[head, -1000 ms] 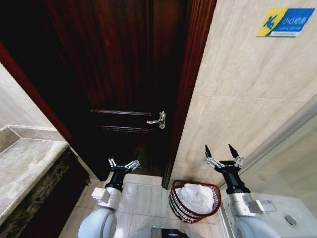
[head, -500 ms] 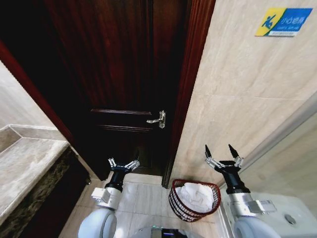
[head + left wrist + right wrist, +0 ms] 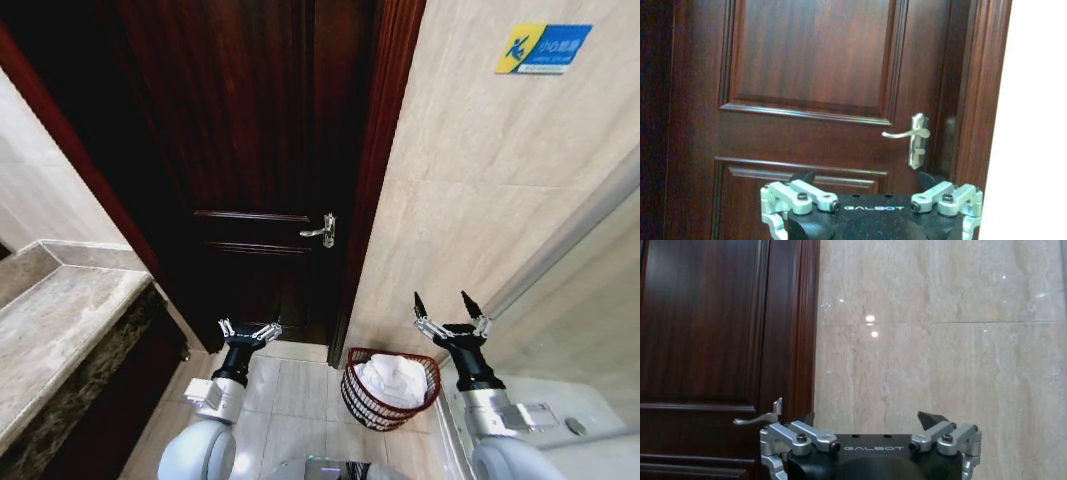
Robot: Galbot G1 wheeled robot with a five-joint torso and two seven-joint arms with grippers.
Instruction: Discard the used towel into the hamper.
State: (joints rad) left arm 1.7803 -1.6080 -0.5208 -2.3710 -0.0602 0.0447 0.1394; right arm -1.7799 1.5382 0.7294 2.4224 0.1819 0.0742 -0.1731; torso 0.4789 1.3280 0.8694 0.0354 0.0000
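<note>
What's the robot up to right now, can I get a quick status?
Left pincer open, empty, facing door. Right pincer open, empty, above hamper. White towel in hamper. Nothing blocking.

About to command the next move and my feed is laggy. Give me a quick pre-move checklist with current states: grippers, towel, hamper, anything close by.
1. Left gripper empty and open: ok, raised in front of the dark wooden door.
2. Right gripper empty and open: ok, held up beside the tiled wall.
3. White towel inside the hamper: ok, bunched within the rim.
4. Hamper upright on the floor: ok, standing by the door frame and wall.
5. Towel fully below the rim: cannot tell.
6. Door closed: ok, its handle sits level.
</note>
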